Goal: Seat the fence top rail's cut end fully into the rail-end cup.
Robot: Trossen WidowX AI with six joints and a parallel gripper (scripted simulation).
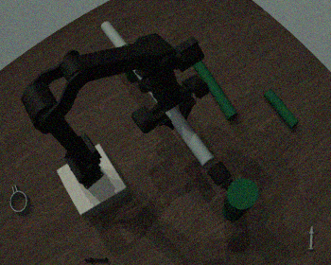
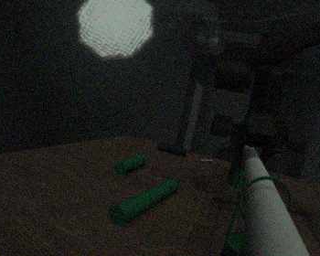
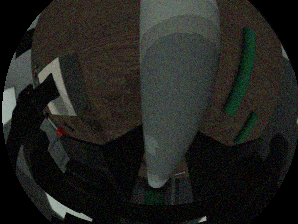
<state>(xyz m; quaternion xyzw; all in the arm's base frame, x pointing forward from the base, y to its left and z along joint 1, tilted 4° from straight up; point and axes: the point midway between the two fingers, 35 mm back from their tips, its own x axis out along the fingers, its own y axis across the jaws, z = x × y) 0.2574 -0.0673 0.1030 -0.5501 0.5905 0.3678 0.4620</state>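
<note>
Top: pincer (image 1: 171,106) seen clamped on rail (image 1: 194,142) near counter (image 1: 273,208) centre; rail's cut end short of dark end cup (image 1: 219,173), just beside green-capped post (image 1: 241,195). Two green cylinders (image 1: 216,91) laid toward far-right edge.
Exterior: rail (image 2: 269,215) passed thru green loop cap (image 2: 264,183).
Wrist: rail (image 3: 174,90) pinched btwn fingers.
</note>
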